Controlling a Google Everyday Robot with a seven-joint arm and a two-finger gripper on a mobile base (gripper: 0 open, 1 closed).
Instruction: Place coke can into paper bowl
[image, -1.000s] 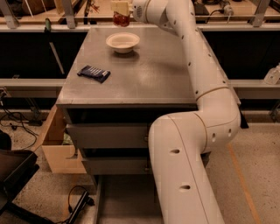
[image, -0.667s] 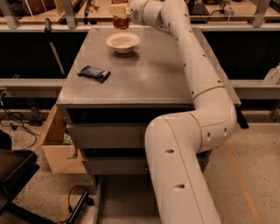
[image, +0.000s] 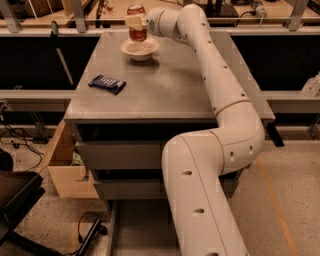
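The paper bowl (image: 140, 49) is a shallow cream-white bowl at the far left of the grey table (image: 165, 85). The coke can (image: 137, 27), red with a silver top, stands upright right over the bowl, its base at or just inside the rim. My gripper (image: 135, 22) is at the far end of the long white arm and is shut on the coke can's upper half. I cannot tell whether the can rests in the bowl.
A flat dark blue packet (image: 107, 83) lies on the table's left side. A metal rail (image: 60, 22) runs behind the table. An open wooden drawer box (image: 65, 165) sticks out at the lower left. Cables lie on the floor.
The gripper has carried the coke can to the left and down, from higher above the bowl to right over it.
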